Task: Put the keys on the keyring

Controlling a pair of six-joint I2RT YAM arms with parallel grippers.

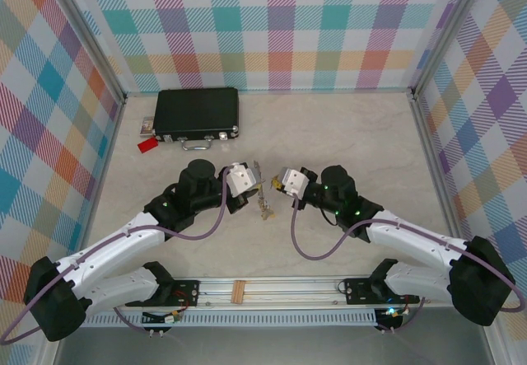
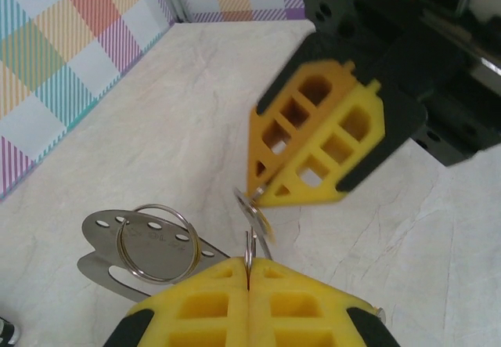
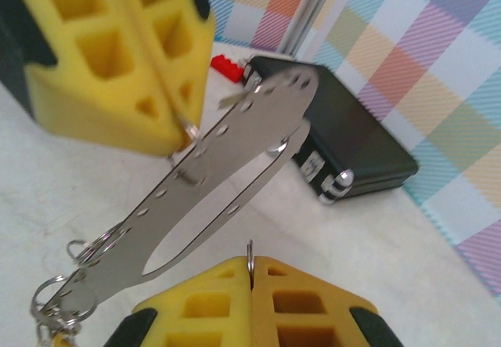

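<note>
My two grippers meet tip to tip above the table's middle, the left gripper [image 1: 249,181] facing the right gripper [image 1: 282,184]. The left gripper [image 2: 249,272] is shut on the edge of a thin wire loop, the keyring [image 2: 249,249]. Opposite it, the right gripper's fingers [image 2: 313,147] pinch a small silvery ring [image 2: 257,215] with a yellowish tinge. In its own view the right gripper [image 3: 250,272] is shut on that thin metal piece [image 3: 250,253], seen edge-on. More rings [image 1: 263,209] dangle between the grippers.
A perforated steel plate [image 3: 227,159] hangs from the left gripper's fingers [image 3: 117,57], with a split ring [image 2: 154,241] on it and small rings [image 3: 63,292] at its low end. A black case [image 1: 198,114] and red tag [image 1: 147,145] lie at the back left.
</note>
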